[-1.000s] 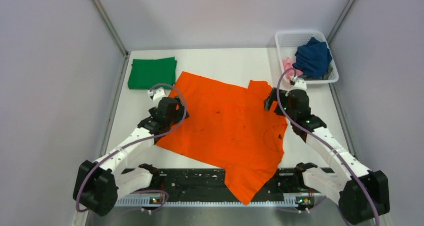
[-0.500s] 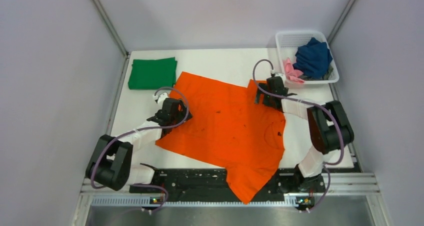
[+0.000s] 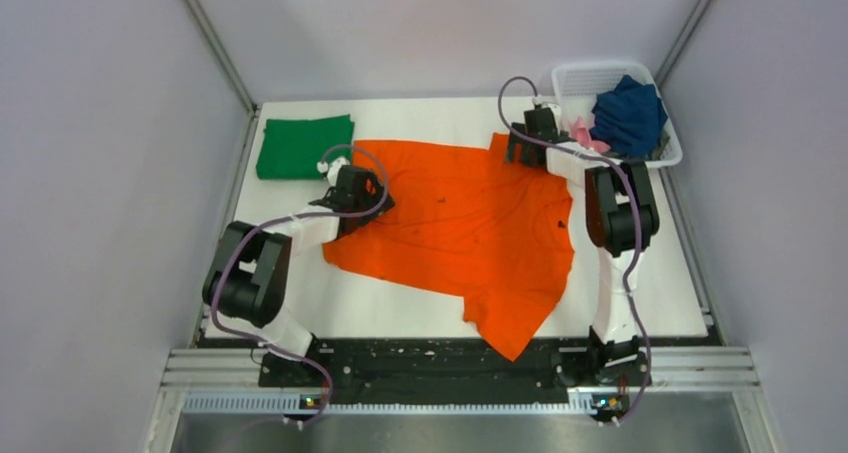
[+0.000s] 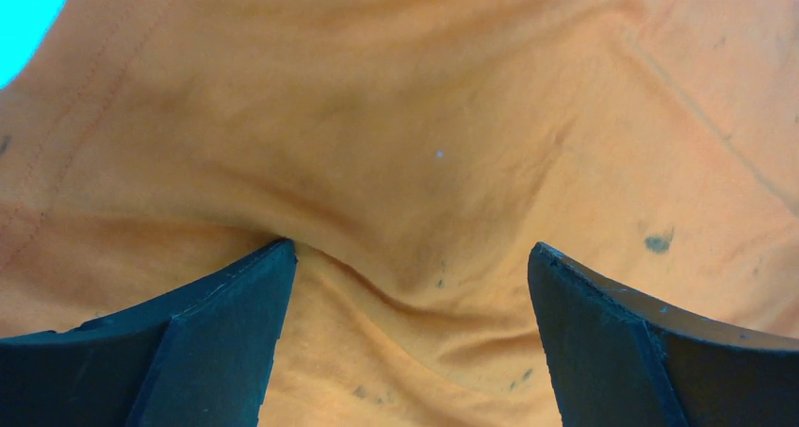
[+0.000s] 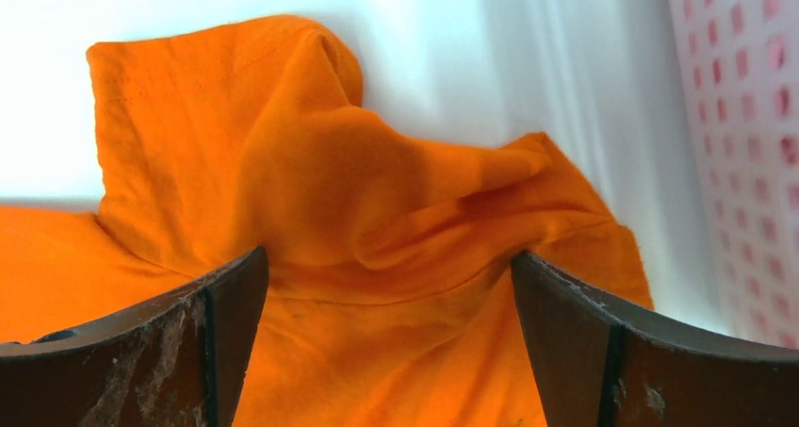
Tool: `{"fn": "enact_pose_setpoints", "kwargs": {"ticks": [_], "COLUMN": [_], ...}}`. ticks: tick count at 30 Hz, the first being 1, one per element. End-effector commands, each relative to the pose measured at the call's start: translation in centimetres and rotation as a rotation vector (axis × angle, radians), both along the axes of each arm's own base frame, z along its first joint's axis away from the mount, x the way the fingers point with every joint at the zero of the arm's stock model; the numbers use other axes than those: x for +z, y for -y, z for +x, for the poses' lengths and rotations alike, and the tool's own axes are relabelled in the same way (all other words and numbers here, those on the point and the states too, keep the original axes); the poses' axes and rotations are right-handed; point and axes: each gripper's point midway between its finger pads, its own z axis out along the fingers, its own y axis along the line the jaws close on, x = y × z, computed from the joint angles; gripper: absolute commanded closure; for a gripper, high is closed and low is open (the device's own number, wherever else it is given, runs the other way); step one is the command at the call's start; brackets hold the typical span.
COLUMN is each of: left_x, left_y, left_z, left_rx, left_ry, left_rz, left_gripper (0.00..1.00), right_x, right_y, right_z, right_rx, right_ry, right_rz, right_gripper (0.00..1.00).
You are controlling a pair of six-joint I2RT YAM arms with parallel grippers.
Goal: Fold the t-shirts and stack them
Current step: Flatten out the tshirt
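Two wide-spread pairs of fingers stood over the orange shirt (image 3: 470, 228), which lay across the middle of the bench (image 3: 430, 113) with its long axis left to right and its hem to the left. The left fingers (image 4: 269, 276) straddled bunched cloth inward of the hem's middle, and the right fingers (image 5: 240, 286) straddled the far sleeve beside the basket (image 3: 575, 73) in the far-right corner. A green shirt (image 3: 304, 145) lay folded in the far-left corner.

I see no readable text, label, brand, number or sign in any view. Dark specks on orange t-shirt (image 3: 470, 228) are marks, not letters. Nothing legible on white mesh basket (image 3: 572, 78) either.
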Motion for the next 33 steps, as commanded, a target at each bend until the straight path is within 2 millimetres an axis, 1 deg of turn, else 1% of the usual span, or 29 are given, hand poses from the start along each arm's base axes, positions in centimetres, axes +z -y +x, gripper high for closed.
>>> {"fn": "enact_pose_setpoints", "kwargs": {"ticks": [1,2,3,4,5,8,10,11,13,15,17,20,21,22,23,24,25,27,29,33], "left_x": [-0.8,0.2,0.7,1.8,2.6,5.1,6.1,6.3,6.5,6.8,7.6,7.7,7.4,7.1,6.7,6.4,6.2,6.1,6.2,5.9], "left_y": [0.4,0.0,-0.7,-1.5,-2.4,-5.5,-7.3,-8.1,-9.3,-9.8,-10.3,-10.9,-11.0,-11.0,-10.9,-10.8,-10.7,-10.5,-10.4,-9.8], "left_z": [-3.8,-4.3,-5.2,-6.0,-6.9,-9.8,-11.5,-12.1,-13.7,-14.8,-15.7,-16.8,-17.1,-17.3,-17.5,-17.7,-17.7,-17.7,-17.6,-17.4], "left_rx": [-0.062,-0.051,-0.036,-0.011,0.018,0.142,0.222,0.253,0.302,0.311,0.321,0.336,0.338,0.339,0.340,0.334,0.327,0.319,0.311,0.288], "left_ry": [-0.139,-0.119,-0.110,-0.085,-0.069,-0.006,0.047,0.080,0.101,0.121,0.161,0.174,0.172,0.165,0.155,0.145,0.138,0.130,0.127,0.111], "left_rz": [-0.024,-0.024,-0.012,-0.001,0.012,0.038,0.044,0.049,0.046,0.036,0.025,0.024,0.022,0.019,0.015,0.011,0.009,0.010,0.009,-0.002], "left_gripper": [0.01,0.01,0.01,0.01,0.01,0.01,0.01,0.01,0.01,0.01,0.01,0.01,0.01,0.01,0.01,0.01,0.01,0.01,0.01,0.01], "right_x": [3.5,4.9,6.3,8.7,10.5,13.3,13.9,13.8,11.7,9.4,7.9,6.1,5.3,4.2,3.1,1.9,0.8,-0.8,-1.9,-4.3], "right_y": [0.7,0.6,0.5,0.4,0.0,-1.8,-3.0,-3.6,-5.0,-6.4,-8.2,-10.8,-11.4,-11.7,-11.9,-11.6,-10.9,-8.9,-6.9,-3.3], "right_z": [2.0,2.1,2.0,1.6,1.0,-2.8,-6.0,-7.8,-12.4,-17.3,-21.4,-26.2,-27.4,-28.5,-29.4,-30.0,-30.4,-30.6,-30.8,-31.4], "right_rx": [0.041,0.052,0.063,0.071,0.081,0.125,0.145,0.149,0.163,0.175,0.221,0.316,0.337,0.352,0.349,0.336,0.308,0.239,0.184,0.065], "right_ry": [0.027,0.047,0.066,0.100,0.125,0.160,0.164,0.154,0.083,0.027,0.015,-0.039,-0.057,-0.085,-0.106,-0.121,-0.132,-0.143,-0.167,-0.238], "right_rz": [-0.048,-0.056,-0.064,-0.069,-0.070,-0.072,-0.054,-0.027,0.040,0.104,0.154,0.229,0.255,0.283,0.320,0.336,0.327,0.266,0.215,0.217], "right_gripper": [0.01,0.01,0.01,0.01,0.01,0.01,0.01,0.01,0.01,0.01,0.01,0.01,0.01,0.01,0.01,0.01,0.01,0.01,0.01,0.01]}}
